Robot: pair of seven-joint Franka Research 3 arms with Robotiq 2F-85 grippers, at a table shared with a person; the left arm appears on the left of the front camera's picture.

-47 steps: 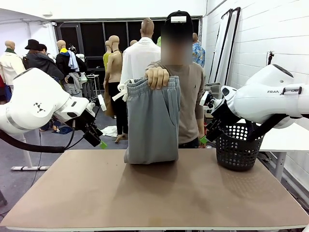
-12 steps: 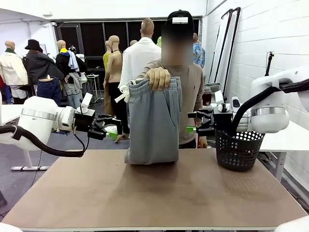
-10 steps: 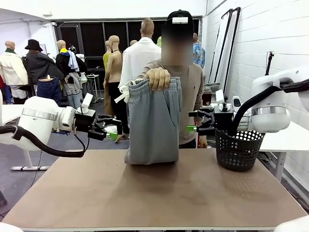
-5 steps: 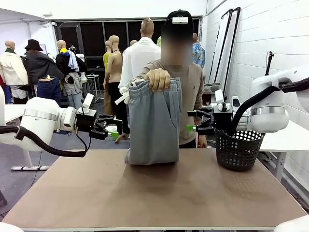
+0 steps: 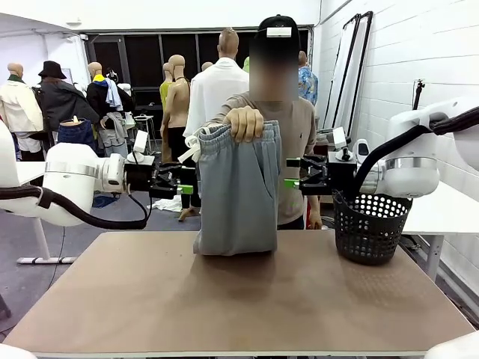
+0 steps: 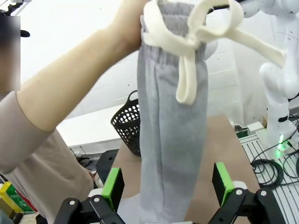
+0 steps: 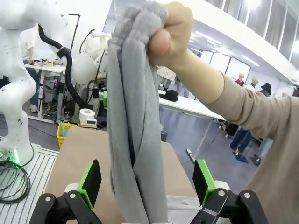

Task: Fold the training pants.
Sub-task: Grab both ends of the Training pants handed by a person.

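Training pants (image 5: 238, 191) hang folded, light grey, from a person's hand (image 5: 245, 121)

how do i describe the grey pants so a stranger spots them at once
Start at the brown rectangular table; at its far edge a person's raised hand holds up the light grey jersey training pants, which hang with their lower end on the tabletop. Unlike the black perforated plastic basket at the table's right, they are soft, with a gathered waistband and white drawstring.
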